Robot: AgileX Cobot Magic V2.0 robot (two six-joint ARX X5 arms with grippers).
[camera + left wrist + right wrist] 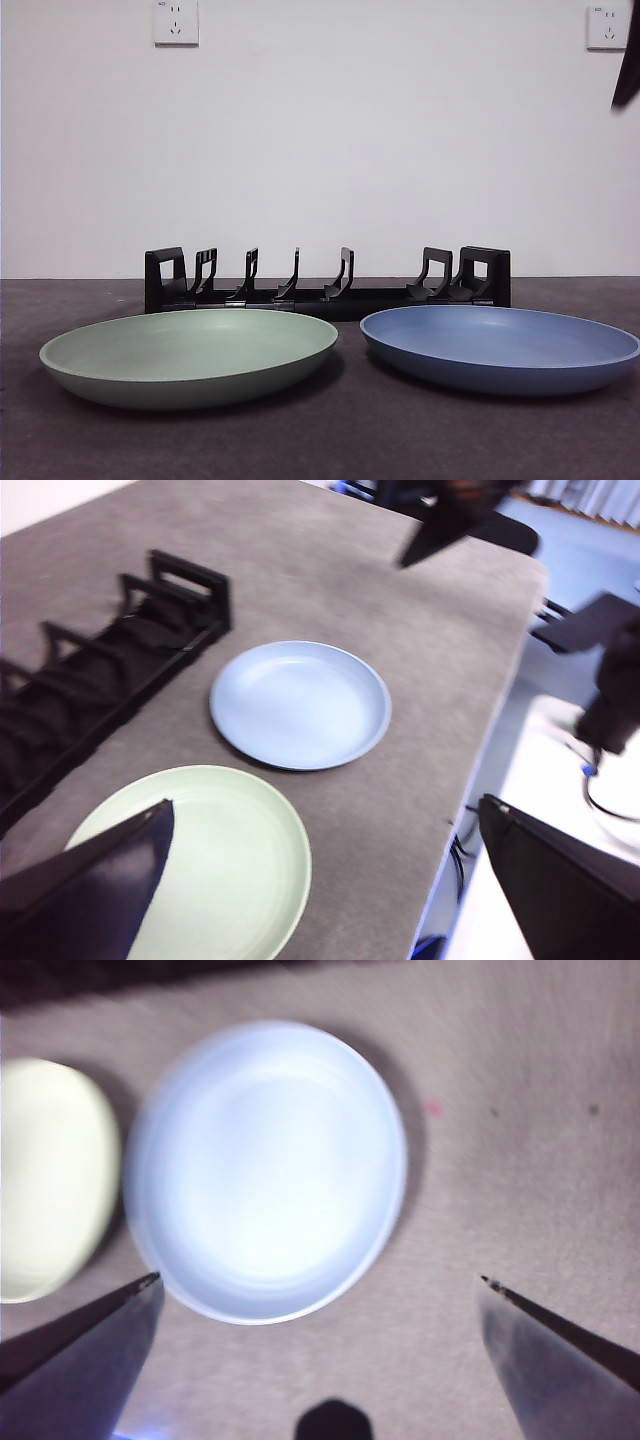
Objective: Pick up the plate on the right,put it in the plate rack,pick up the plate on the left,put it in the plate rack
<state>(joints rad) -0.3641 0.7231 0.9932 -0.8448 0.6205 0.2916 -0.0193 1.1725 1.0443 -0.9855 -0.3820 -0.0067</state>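
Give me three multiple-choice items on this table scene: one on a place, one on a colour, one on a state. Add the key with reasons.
1. Where does the plate rack stand?
A. behind both plates
B. in front of both plates
C. on top of the green plate

2. What colour is the plate below the right gripper?
A. red
B. blue
C. black

3. What is the state of the rack's slots?
A. both plates stand in them
C. one plate stands in them
B. no plate stands in them

Key: 1 A, the rack lies beyond the green plate and blue plate. 2 B, the right wrist view shows the blue plate. 3 B, both plates lie flat on the table.
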